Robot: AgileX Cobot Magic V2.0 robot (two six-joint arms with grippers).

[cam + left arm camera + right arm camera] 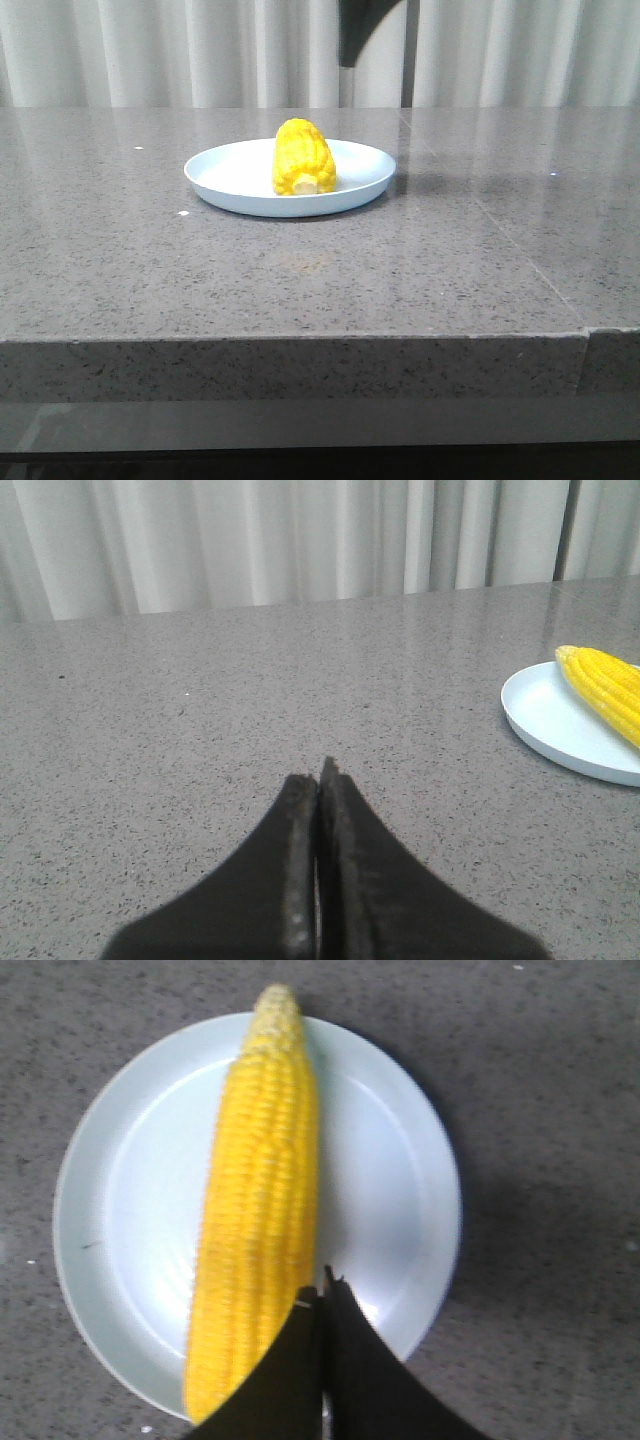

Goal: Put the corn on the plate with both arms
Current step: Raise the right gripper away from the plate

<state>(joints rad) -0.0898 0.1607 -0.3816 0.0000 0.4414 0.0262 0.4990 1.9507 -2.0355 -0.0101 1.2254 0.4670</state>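
The corn (303, 157) lies across the plate (232, 174) on the grey worktop (300, 280), pale cut end toward the camera. Left claw (318, 780) and right claw (322, 1295) are both closed and empty, the right above the plate

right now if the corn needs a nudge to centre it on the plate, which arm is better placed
Right, probably. The right gripper hangs directly over the corn on the plate, jaws shut. The left gripper, also shut, sits high over bare table, with the plate off to its side.
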